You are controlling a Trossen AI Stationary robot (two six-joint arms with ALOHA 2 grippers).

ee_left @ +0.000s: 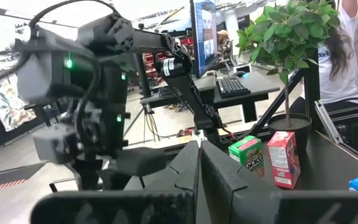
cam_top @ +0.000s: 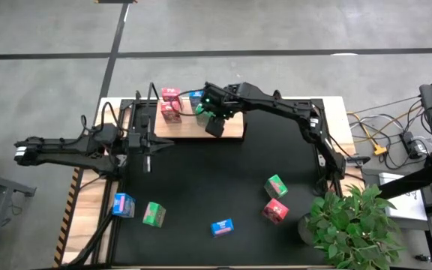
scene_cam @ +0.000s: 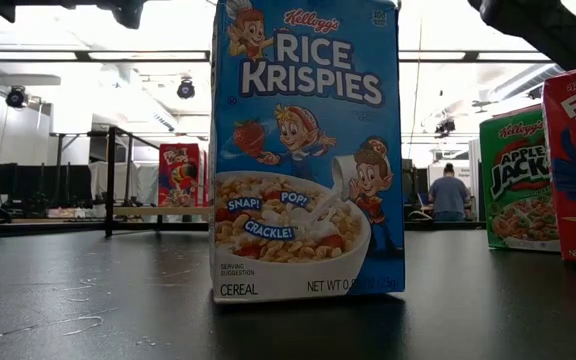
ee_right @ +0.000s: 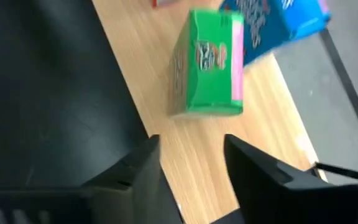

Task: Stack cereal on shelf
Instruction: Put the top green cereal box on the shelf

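Observation:
The shelf (cam_top: 233, 129) is a light wooden board at the mat's far edge. Two pink-red cereal boxes (cam_top: 171, 103) and a blue one (cam_top: 195, 98) stand on it. In the right wrist view a green box (ee_right: 207, 62) rests with one face on the board, and the blue box (ee_right: 272, 22) sits just beyond it. My right gripper (ee_right: 191, 162) hovers open over the board just short of the green box, apart from it. My left gripper (ee_left: 199, 163) is shut and waits at the mat's left side (cam_top: 147, 146). Several more boxes lie loose on the mat.
Loose on the near half of the black mat are a blue box (cam_top: 124, 204), a green box (cam_top: 154, 214), a blue box (cam_top: 222, 226), a green box (cam_top: 276, 184) and a pink-red box (cam_top: 274, 211). A potted plant (cam_top: 351, 221) stands at the near right corner.

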